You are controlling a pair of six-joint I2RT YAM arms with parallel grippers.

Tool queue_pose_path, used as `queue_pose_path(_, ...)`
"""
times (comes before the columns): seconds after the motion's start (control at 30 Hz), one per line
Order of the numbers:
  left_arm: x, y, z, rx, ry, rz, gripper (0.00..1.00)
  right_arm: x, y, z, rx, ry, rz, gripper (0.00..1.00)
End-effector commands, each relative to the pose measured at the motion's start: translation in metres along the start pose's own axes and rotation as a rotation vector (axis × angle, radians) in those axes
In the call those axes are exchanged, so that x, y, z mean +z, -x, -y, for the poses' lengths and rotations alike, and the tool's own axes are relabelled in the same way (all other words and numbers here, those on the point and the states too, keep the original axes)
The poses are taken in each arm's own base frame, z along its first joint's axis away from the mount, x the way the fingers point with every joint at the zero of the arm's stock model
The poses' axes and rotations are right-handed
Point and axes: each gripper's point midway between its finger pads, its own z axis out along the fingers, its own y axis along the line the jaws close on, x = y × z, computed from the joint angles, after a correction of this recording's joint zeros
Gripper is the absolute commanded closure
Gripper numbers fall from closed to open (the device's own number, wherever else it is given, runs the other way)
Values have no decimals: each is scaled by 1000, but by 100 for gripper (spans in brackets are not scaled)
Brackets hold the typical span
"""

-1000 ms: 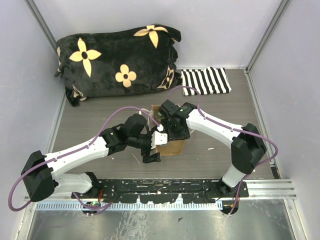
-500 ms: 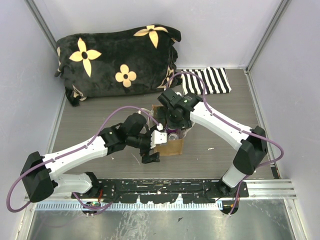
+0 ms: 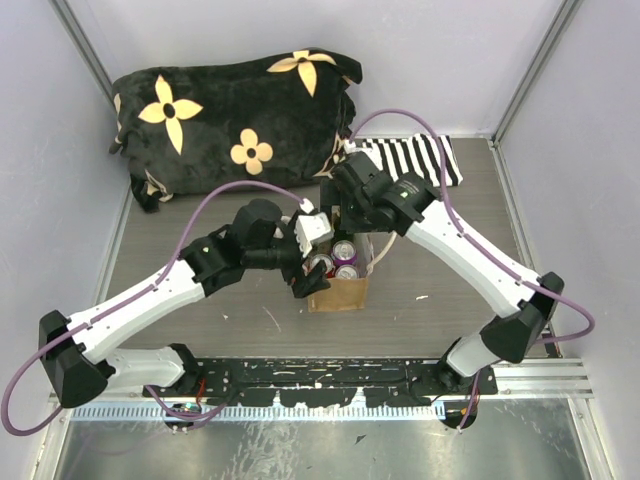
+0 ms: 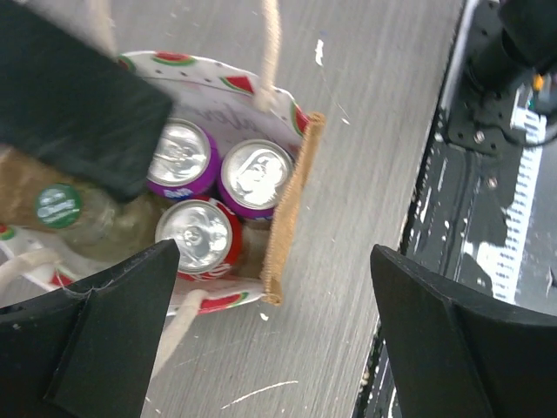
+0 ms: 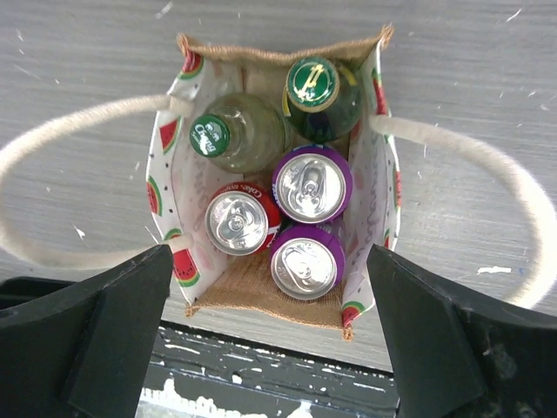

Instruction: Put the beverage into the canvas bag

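Canvas bag (image 5: 278, 50) – a small tan-brown rectangular tote with a watermelon-print white lining. It stands upright on the grey wood-grain table (image 5: 87, 52), between the two arms. Its two cream-white rope handles (image 5: 70, 131) are splayed outward to either side, leaving the mouth open.

Contents, all upright inside the bag:
- two purple-sided aluminium cans (image 5: 311, 185), touching each other along one side wall;
- one red-sided aluminium can (image 5: 237, 219), touching both purple cans;
- one clear glass bottle with a green cap (image 5: 239, 135), tilted slightly;
- one dark green bottle with a green-and-gold cap (image 5: 318, 96), in the corner beside the clear bottle.

Right gripper (image 5: 268, 261) – positioned directly above the bag mouth. The jaws are spread fully apart and grasp nothing.

Left gripper (image 4: 274, 261) – positioned above the left side of the bag. The jaws are likewise spread wide, with nothing between them.

At the rear of the table lie a black plush cushion with cream flowers (image 3: 230, 120) and a black-and-white striped cloth (image 3: 410, 162), both well apart from the bag.
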Motion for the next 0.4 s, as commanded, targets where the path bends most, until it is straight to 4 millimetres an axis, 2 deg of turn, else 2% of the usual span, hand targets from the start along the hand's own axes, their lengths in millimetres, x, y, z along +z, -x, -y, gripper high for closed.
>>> queue_pose_path(0.0,-18,30,-20,-88,133,75,1,-41,48,5,76,32,225,0)
queue_pose_path(0.27,-19,22,-29,-91,185,68,1,-35,44,13,98,26,225,0)
queue_pose_path(0.37,-23,27,-33,-89,212,81,0,-36,45,13,114,34,242,0)
